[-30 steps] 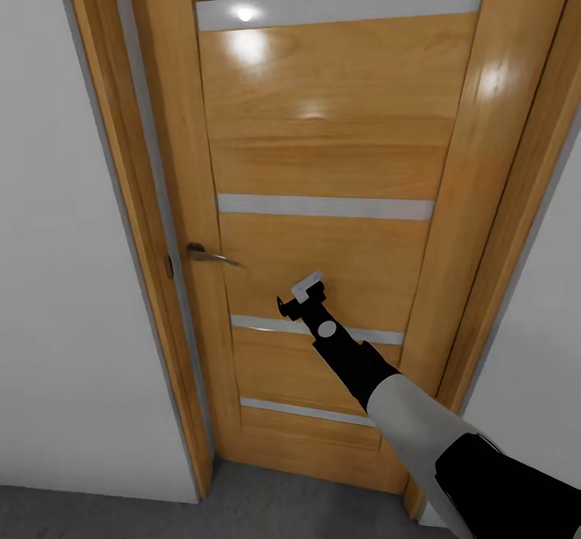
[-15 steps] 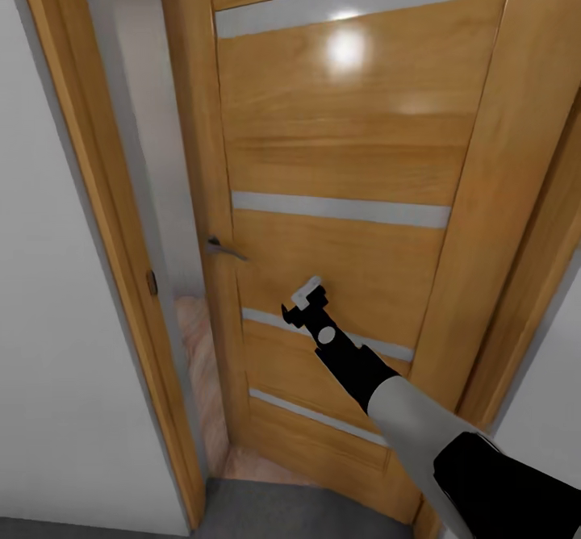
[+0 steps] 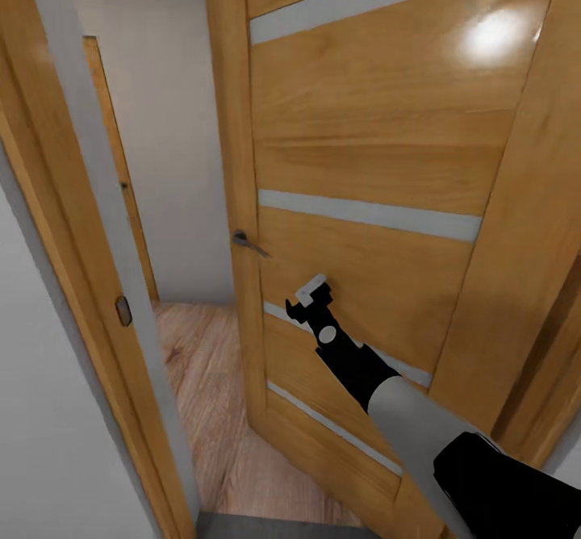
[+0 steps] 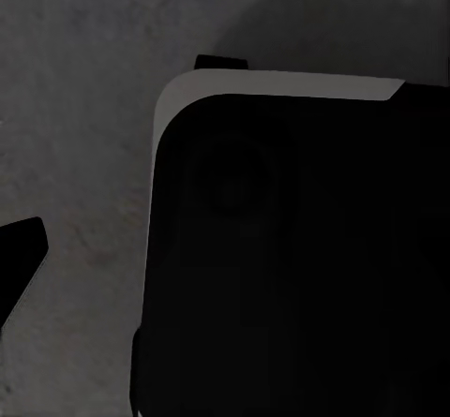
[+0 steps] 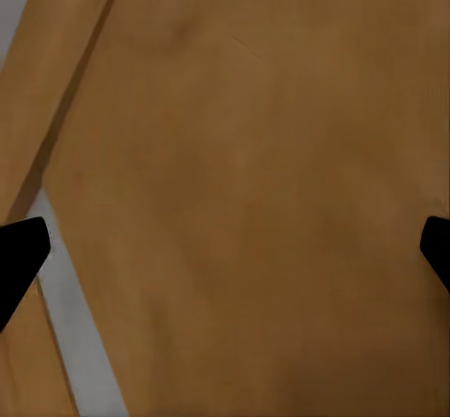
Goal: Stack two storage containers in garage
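Observation:
The storage containers are out of view. My right gripper (image 3: 311,297) is stretched forward with its tip against the lower half of a light-wood door (image 3: 363,144) crossed by pale slats. In the right wrist view the right gripper (image 5: 225,258) is open: its two dark fingertips (image 5: 21,248) sit far apart at the picture's edges, with only the door panel between them. In the left wrist view my left gripper (image 4: 225,258) hangs over the dark grey floor (image 4: 84,108) beside a black part of my own body (image 4: 300,248). One of its fingertips (image 4: 19,253) shows far out to the side.
The door stands ajar, hinged on the right, with its metal handle (image 3: 246,242) at the free edge. The wooden frame (image 3: 73,224) is close on the left. Through the gap lie a wood-plank floor (image 3: 210,378), a white wall (image 3: 169,119) and another wooden door edge (image 3: 113,160).
The door has swung away from me, from shut to a wide gap that shows the plank floor beyond. My right gripper has stayed on the panel, and the view has shifted with it.

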Robot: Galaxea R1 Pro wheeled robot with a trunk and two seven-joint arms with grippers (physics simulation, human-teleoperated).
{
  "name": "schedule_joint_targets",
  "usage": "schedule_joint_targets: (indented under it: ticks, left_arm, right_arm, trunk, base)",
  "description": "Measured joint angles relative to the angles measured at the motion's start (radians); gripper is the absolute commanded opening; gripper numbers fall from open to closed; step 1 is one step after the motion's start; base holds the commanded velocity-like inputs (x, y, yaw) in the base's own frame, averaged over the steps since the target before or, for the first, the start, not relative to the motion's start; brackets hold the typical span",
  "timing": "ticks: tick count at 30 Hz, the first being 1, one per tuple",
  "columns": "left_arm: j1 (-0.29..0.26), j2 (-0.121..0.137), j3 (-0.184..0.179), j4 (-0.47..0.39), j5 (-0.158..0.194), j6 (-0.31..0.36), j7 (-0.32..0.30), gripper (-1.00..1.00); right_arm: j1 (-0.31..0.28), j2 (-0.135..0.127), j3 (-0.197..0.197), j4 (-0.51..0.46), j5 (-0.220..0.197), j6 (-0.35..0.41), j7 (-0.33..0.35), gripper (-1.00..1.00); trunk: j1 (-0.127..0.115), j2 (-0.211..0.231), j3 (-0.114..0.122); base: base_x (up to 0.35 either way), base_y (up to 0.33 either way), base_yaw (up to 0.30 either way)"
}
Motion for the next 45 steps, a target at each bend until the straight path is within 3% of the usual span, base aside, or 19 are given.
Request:
schedule_joint_targets:
  ticks: [12, 30, 34, 45]
  left_arm:
    - [0.000, -0.001, 0.000, 0.000, 0.000, 0.000, 0.000, 1.00]
    - [0.000, -0.003, 0.000, 0.000, 0.000, 0.000, 0.000, 1.00]
    - [0.000, -0.003, 0.000, 0.000, 0.000, 0.000, -0.001, 1.00]
    - [0.000, -0.003, 0.000, 0.000, 0.000, 0.000, 0.000, 1.00]
  right_arm:
    - [0.000, 0.000, -0.001, -0.007, 0.003, 0.029, -0.015, 1.00]
    - [0.000, 0.000, 0.010, -0.001, 0.007, 0.033, -0.023, 1.00]
    - [-0.001, 0.000, 0.014, 0.000, 0.005, 0.038, -0.069, 1.00]
    - [0.000, 0.000, 0.011, 0.001, 0.012, 0.025, -0.089, 1.00]
  trunk:
    - [0.000, 0.000, 0.000]
    - [0.001, 0.000, 0.000]
    - [0.001, 0.000, 0.000]
    - [0.001, 0.000, 0.000]
  base:
    - [0.228, 0.000, 0.000]
    - [0.010, 0.000, 0.000]
    - [0.000, 0.000, 0.000]
    - [0.000, 0.000, 0.000]
